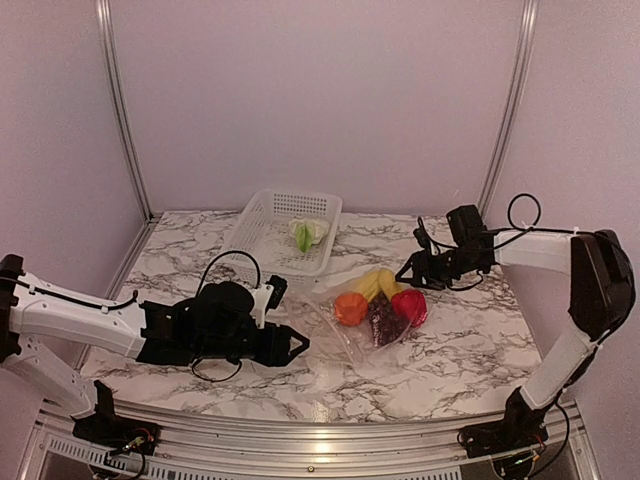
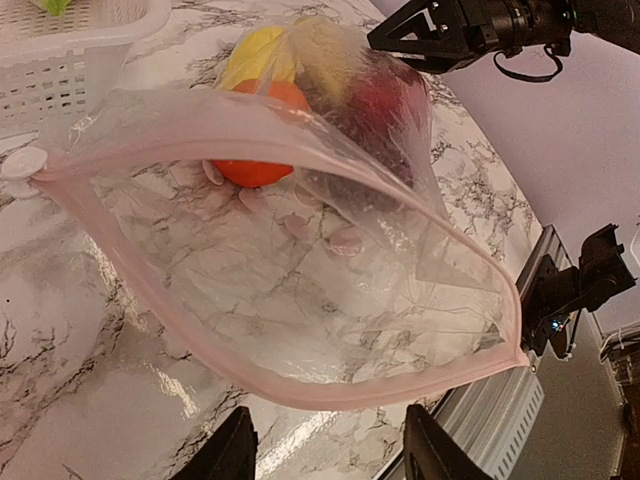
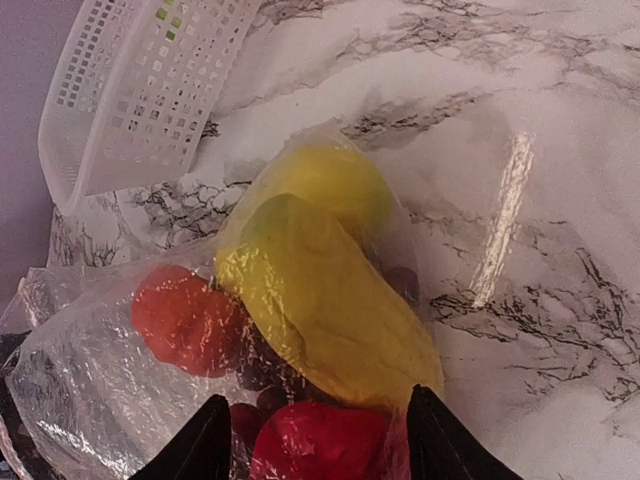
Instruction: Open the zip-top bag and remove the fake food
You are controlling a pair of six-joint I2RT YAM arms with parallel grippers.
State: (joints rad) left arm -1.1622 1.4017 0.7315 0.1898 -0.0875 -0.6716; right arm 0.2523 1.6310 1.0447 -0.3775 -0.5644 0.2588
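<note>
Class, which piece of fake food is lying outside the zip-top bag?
The white-green cabbage: it alone lies in the white basket, while the other pieces sit inside the zip-top bag.

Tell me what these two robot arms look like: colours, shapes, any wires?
They match. The left arm and the right arm each have smooth white tubular segments joined by bulky black joints. Each ends in a black wrist block carrying two pointed black jaws. Thin black cables loop loosely by both wrists. No markings or sleeves are visible.
</note>
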